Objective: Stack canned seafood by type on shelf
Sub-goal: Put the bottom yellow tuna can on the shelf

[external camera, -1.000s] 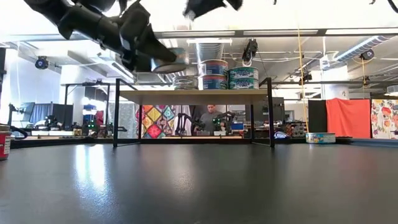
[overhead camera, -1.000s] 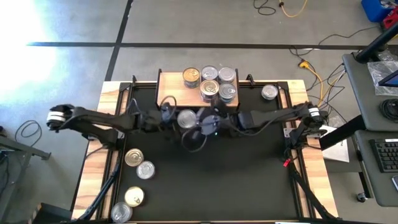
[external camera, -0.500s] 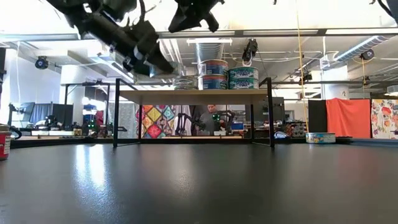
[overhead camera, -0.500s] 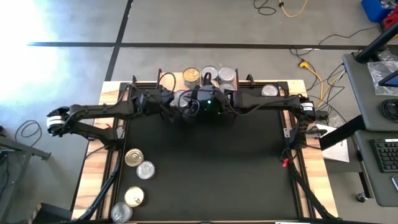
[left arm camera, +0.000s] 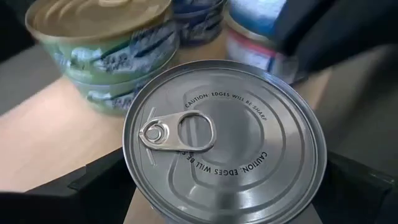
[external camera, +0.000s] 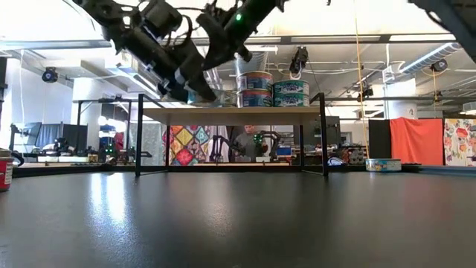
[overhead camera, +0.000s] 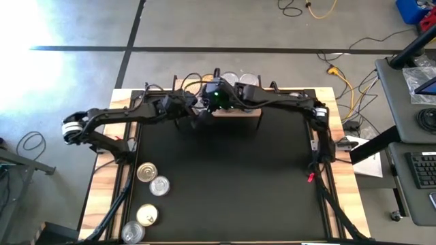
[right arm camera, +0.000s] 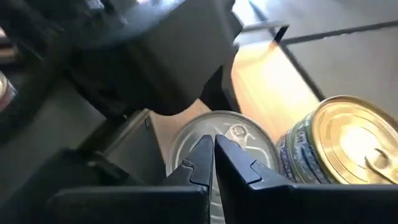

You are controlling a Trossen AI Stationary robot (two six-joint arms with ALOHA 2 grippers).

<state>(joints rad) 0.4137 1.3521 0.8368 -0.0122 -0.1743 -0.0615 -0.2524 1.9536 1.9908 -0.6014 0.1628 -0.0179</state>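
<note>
Looking down from above, you have both arms reaching in over the shelf (overhead camera: 238,111) at the table's (overhead camera: 225,177) far edge, crossing above its left half. Your left gripper (left arm camera: 224,205) is clenched on a silver tin (left arm camera: 224,140), one finger on each side of it; the lid faces the wrist camera, pull tab toward the gold tin. That tin is over the wood board, just beside a two-high stack topped by a gold tin (left arm camera: 102,28).

Your right gripper (right arm camera: 214,163) has its fingertips pinched together, nothing between them, hovering right above the silver tin's (right arm camera: 221,146) lid, near the pull tab. The gold-topped stack (right arm camera: 339,149) sits just beside it.

In the low view, the left gripper (external camera: 195,83) is at shelf-top height at the board's (external camera: 230,113) left part, with the right gripper (external camera: 216,48) above it. Stacked tins (external camera: 271,88) stand further right on the board.

Four loose tins (overhead camera: 148,194) lie on the table's near left side, well apart from the shelf. One more tin (external camera: 383,164) rests on the table to the right of the shelf.
</note>
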